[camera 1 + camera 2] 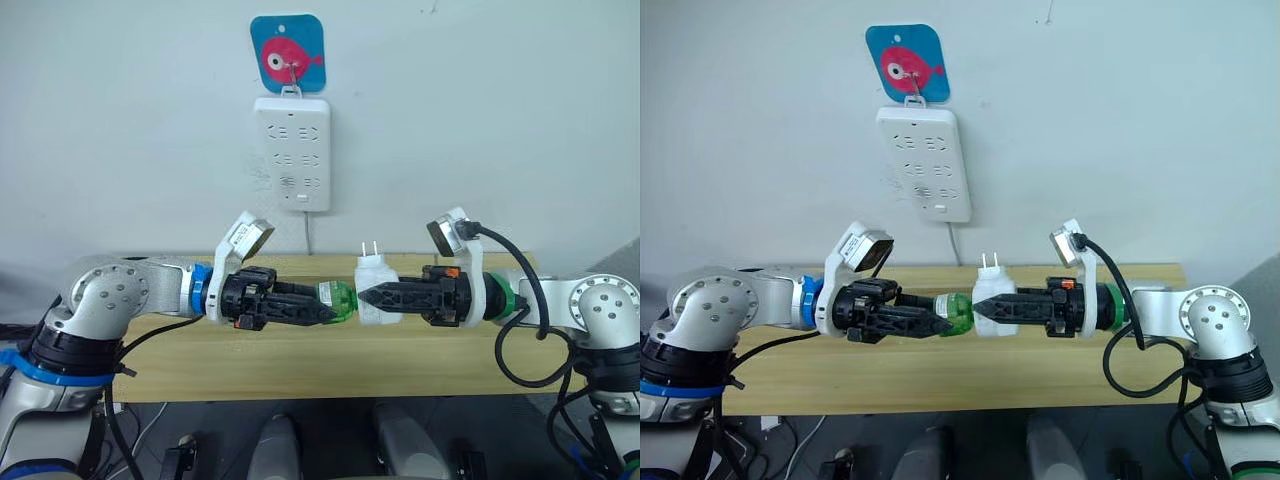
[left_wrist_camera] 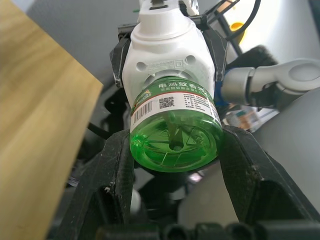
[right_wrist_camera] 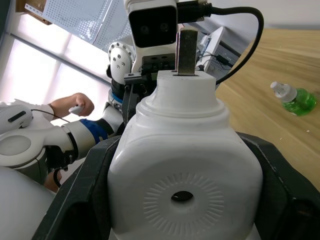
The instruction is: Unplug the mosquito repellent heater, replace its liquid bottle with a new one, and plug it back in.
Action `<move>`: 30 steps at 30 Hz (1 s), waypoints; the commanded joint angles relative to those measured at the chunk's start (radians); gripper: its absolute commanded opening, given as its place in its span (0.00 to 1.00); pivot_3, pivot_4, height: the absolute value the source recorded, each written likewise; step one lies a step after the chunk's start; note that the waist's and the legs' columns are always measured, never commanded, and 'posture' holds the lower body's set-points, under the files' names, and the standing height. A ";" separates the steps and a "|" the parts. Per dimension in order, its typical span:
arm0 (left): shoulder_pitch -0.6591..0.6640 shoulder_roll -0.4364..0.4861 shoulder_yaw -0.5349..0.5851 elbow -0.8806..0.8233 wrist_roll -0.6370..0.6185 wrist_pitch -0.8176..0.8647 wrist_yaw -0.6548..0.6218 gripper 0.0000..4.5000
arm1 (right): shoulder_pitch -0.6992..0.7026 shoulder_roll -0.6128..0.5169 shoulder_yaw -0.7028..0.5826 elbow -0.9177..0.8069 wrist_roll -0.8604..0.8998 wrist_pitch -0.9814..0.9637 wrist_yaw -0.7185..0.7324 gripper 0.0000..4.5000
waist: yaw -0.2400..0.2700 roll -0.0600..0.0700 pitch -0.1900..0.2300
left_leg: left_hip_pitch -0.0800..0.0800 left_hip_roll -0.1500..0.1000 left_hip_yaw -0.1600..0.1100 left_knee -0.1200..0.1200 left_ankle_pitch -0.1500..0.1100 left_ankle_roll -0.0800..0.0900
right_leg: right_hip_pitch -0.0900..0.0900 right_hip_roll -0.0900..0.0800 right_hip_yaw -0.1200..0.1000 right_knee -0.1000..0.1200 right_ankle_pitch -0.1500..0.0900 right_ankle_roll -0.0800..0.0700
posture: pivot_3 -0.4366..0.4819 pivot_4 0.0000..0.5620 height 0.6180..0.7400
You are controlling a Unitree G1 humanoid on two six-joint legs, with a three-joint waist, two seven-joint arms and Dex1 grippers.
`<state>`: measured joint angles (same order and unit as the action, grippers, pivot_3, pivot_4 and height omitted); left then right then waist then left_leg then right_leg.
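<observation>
Above the wooden table (image 1: 300, 365), my two grippers meet tip to tip. The right gripper (image 1: 366, 296) is shut on the mosquito repellent heater (image 1: 376, 285), a small white unit with its two metal prongs (image 1: 368, 247) pointing up. In the right wrist view the round hole on the heater (image 3: 182, 170) faces the camera. A green liquid bottle (image 1: 339, 301) sticks out of the heater's underside toward my left arm, and the left gripper (image 1: 328, 311) is shut on it. The bottle (image 2: 175, 130) has its neck inside the heater (image 2: 165, 55). Another green bottle (image 3: 294, 99) stands on the table.
A long white power strip (image 1: 291, 152) hangs on the wall from a blue fish hook card (image 1: 287, 55), its cord running down behind the table. A person's hand (image 3: 75, 105) holding a small device is seen behind my left arm.
</observation>
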<state>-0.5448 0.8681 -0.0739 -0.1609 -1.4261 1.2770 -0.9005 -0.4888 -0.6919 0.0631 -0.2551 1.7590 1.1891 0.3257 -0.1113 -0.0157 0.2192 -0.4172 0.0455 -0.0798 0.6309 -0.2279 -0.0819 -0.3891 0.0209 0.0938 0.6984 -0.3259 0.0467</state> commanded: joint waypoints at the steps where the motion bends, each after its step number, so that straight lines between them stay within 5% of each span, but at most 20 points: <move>1: 0.008 0.044 0.131 0.073 -0.045 0.040 0.033 0.49 | 0.023 -0.050 -0.040 0.013 -0.022 0.011 -0.008 0.67 | 0.001 0.000 0.000 | 0.000 0.000 0.000 0.000 0.000 0.000 | 0.000 0.000 0.000 0.000 0.000 0.000 | 0.34 0.36 0.91; 23: 0.101 0.078 0.209 0.162 -0.072 0.151 0.004 0.49 | 0.028 -0.072 -0.039 0.011 -0.033 0.007 0.020 0.67 | 0.002 -0.001 0.001 | 0.000 -0.001 0.002 0.000 0.000 0.000 | -0.001 -0.001 0.001 0.000 -0.001 0.001 | 0.34 0.36 0.91; 27: 0.120 0.074 0.204 0.100 0.048 0.068 -0.035 0.49 | 0.039 -0.080 -0.050 0.010 -0.087 -0.003 0.003 0.67 | 0.003 -0.001 0.001 | 0.000 -0.001 0.002 0.000 0.000 0.000 | -0.001 -0.002 0.001 -0.001 0.000 0.000 | 0.35 0.36 0.91; 30: 0.157 0.073 0.149 0.006 0.259 -0.133 -0.093 0.49 | 0.055 -0.106 -0.017 0.026 -0.305 -0.035 -0.047 0.67 | 0.005 -0.001 0.001 | 0.000 -0.001 0.002 -0.001 0.000 0.000 | -0.001 -0.001 0.001 0.000 0.000 0.000 | 0.35 0.37 0.91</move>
<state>-0.4060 0.9381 0.0968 -0.0837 -1.2850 1.2695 -0.9429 -0.4429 -0.7751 0.0508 -0.2223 1.5783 1.1811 0.3028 -0.1065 -0.0168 0.2200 -0.4170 0.0449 -0.0781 0.6304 -0.2278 -0.0822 -0.3898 0.0194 0.0951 0.6979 -0.3259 0.0464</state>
